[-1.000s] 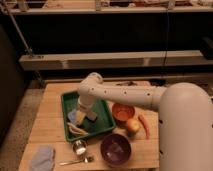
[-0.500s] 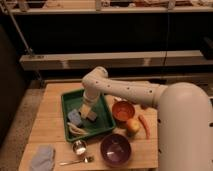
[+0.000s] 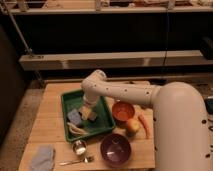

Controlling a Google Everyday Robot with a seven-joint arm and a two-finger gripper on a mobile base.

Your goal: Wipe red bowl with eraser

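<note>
1. Table (image 3: 50, 105), left edge: grey-blue cloth (image 3: 42, 157) lies at the front corner, with a spoon (image 3: 77, 161) and a small metal cup (image 3: 79, 147) to its right. All are well apart from the work, so I judge them bystanders.
2. Green tray (image 3: 64, 117): it holds a blue block (image 3: 74, 117), a pale curved item (image 3: 75, 129) in front of it, and the eraser (image 3: 90, 114) just right of the blue block, lying flat on the tray floor.
3. Gripper (image 3: 88, 106): it points down into the tray directly over the eraser, jaws spread and holding nothing. That pose makes sense, since the pick has to come before any wipe. The blue block sits close, so it's a wrong-grab risk.
4. Purple bowl (image 3: 106, 145): at the front edge, empty, not the target.
5. Red bowl (image 3: 123, 111): just right of the tray, upright and apart from the gripper. It's a short carry from the eraser. A round fruit (image 3: 132, 126) and an orange elongated thing (image 3: 144, 126) crowd its front-right side.
6. Arm (image 3: 125, 92): it reaches in from the right and passes behind the red bowl.
7. Hard to read:
   - The fingertips merge with the eraser, so I can't tell whether they touch it or hover.
   - I can't identify the pale item or the elongated thing.
   - The robot's body hides the table's right end.
</note>
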